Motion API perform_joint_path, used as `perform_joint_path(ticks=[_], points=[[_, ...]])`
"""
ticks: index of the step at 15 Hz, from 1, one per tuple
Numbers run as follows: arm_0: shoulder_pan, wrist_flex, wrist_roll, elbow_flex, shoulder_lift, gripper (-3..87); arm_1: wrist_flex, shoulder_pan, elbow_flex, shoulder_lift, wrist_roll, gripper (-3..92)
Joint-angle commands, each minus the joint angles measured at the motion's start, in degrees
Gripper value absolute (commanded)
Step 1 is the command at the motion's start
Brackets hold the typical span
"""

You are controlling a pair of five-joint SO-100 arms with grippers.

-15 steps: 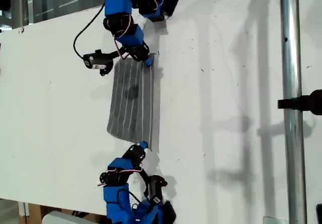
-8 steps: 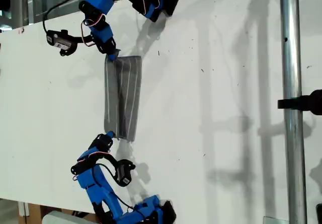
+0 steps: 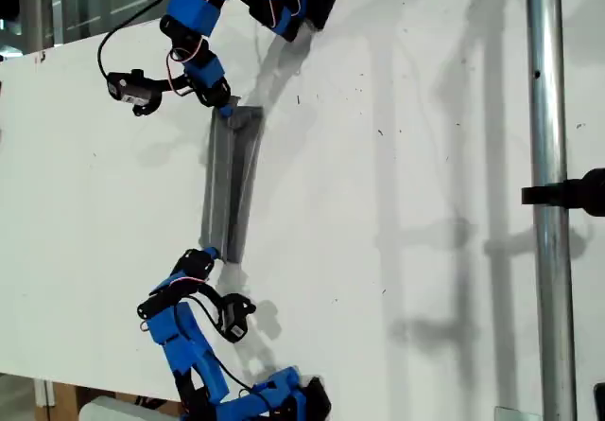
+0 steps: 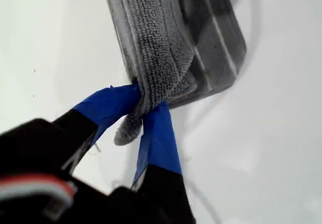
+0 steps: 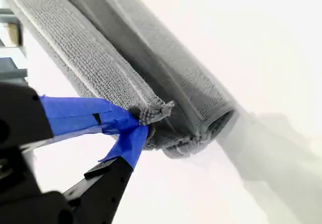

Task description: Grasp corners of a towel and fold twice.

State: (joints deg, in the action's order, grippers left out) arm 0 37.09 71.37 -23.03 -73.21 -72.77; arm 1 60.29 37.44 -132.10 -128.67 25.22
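— Where was the towel?
— On the table, a narrow folded strip running twelve to six, toward nine o'clock of the exterior view's centre.
— The grippers?
— My first gripper pinched one corner; my second gripper pinched another corner.

The towel runs out of both wrist views; its far corners are not visible there.
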Motion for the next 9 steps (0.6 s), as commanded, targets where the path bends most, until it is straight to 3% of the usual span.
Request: perform_joint_path(ticks=[1, 6, 9], points=[[-1.7, -2.2, -3.3, -2.5, 1.4, -2.6, -4.0, -1.6, -5.9, 1.1, 3.4, -0.3], [0.4, -2.5, -8.4, -3.8, 7.2, -2.5, -12.0, -6.1, -9.0, 9.3, 9.0, -0.3], [4.4, -2.4, -7.7, -4.0, 7.4, -2.5, -14.9, -6.9, -5.7, 16.2, 10.0, -0.3]])
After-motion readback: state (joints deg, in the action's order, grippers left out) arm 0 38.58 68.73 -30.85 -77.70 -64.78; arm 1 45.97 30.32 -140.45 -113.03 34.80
